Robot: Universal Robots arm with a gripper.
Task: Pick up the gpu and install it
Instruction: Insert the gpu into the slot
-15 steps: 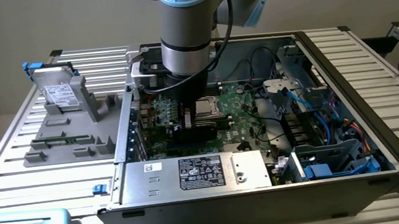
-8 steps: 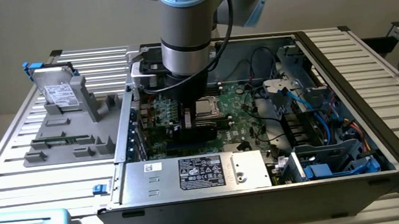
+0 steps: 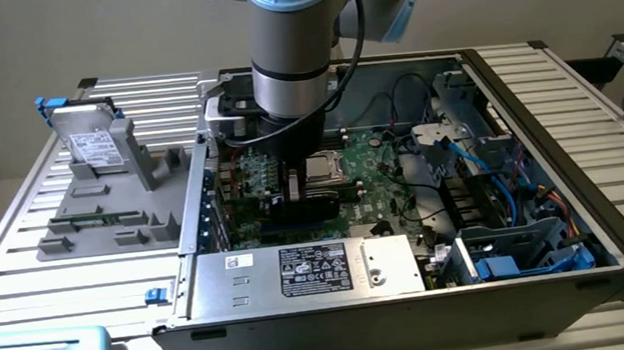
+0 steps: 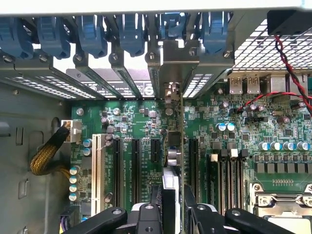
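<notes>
Gripper (image 4: 171, 204) is clamped on the card (image 4: 174, 146), I see it standing edge-up over the green board (image 4: 136, 122) inside the computer case (image 3: 534, 166), bracket at the rear slots (image 4: 122, 78).

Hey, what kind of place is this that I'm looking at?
Probably a lab or test bench for robotic computer assembly. An open desktop computer case lies on a slatted aluminium table, a gray fixture beside it holds a hard drive, and the gripper holds the gpu edge-on over the motherboard slots.
</notes>
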